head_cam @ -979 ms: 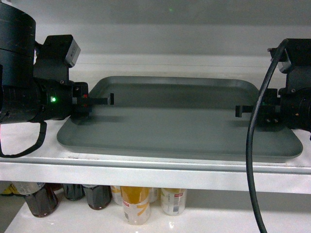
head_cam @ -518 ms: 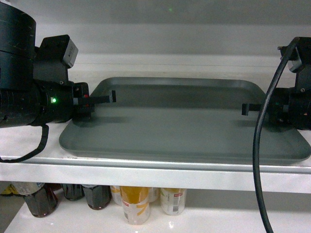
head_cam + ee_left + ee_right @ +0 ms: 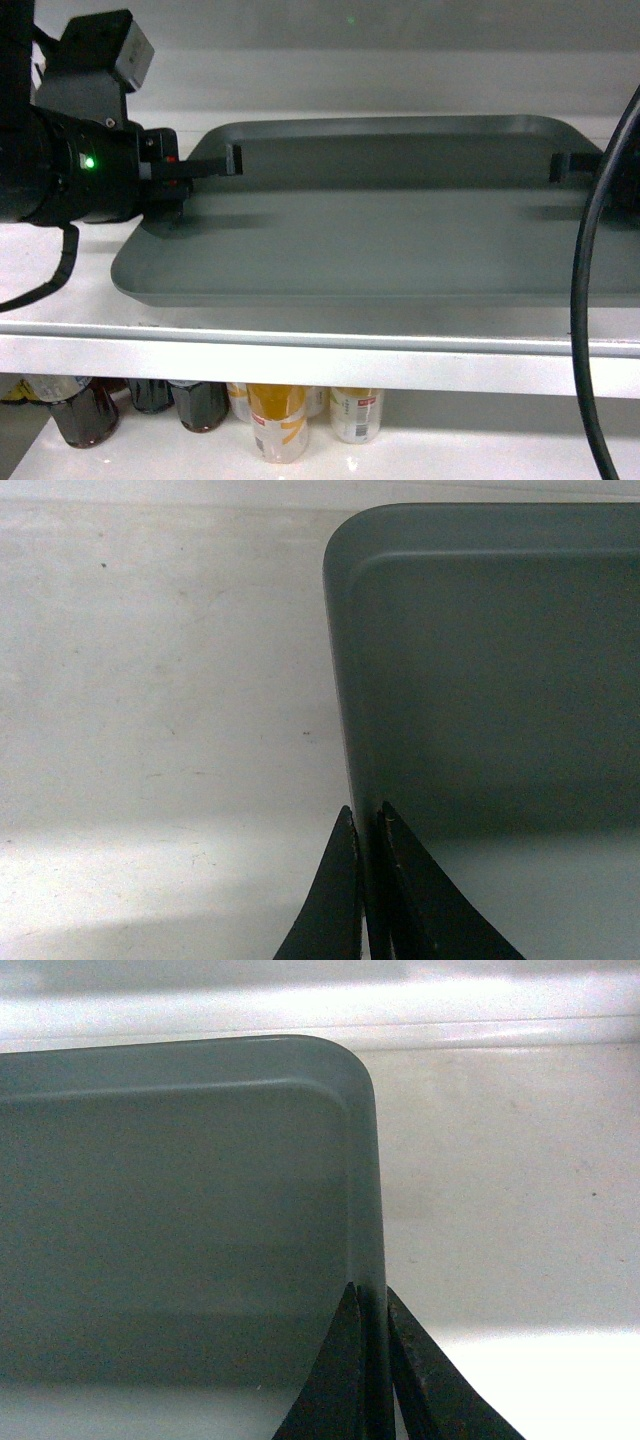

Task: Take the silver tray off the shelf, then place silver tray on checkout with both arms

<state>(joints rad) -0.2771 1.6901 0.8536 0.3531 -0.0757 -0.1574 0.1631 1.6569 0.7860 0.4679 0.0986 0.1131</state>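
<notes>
The silver tray [image 3: 370, 240] is a dull grey rectangle over the white shelf [image 3: 320, 360], with a shadow band under its near edge. My left gripper [image 3: 235, 165] is shut on the tray's left rim, one finger inside and one outside. The left wrist view shows this pinch [image 3: 365, 820] below the tray's [image 3: 490, 680] rounded far corner. My right gripper [image 3: 556, 168] is shut on the right rim, and its body is mostly cut off by the frame edge. In the right wrist view its fingers [image 3: 370, 1295] clamp the tray's [image 3: 180, 1210] rim. The checkout is out of view.
White shelf board lies beside the tray on both sides [image 3: 160, 730] [image 3: 500, 1190], with the back wall close behind. A black cable [image 3: 585, 300] hangs down at the right. On the lower shelf stand dark bottles [image 3: 85, 410] and cans [image 3: 278, 420].
The tray has risen in the head view and looks larger and closer. Both grippers rose with it, and the right one shifted right, partly out of frame.
</notes>
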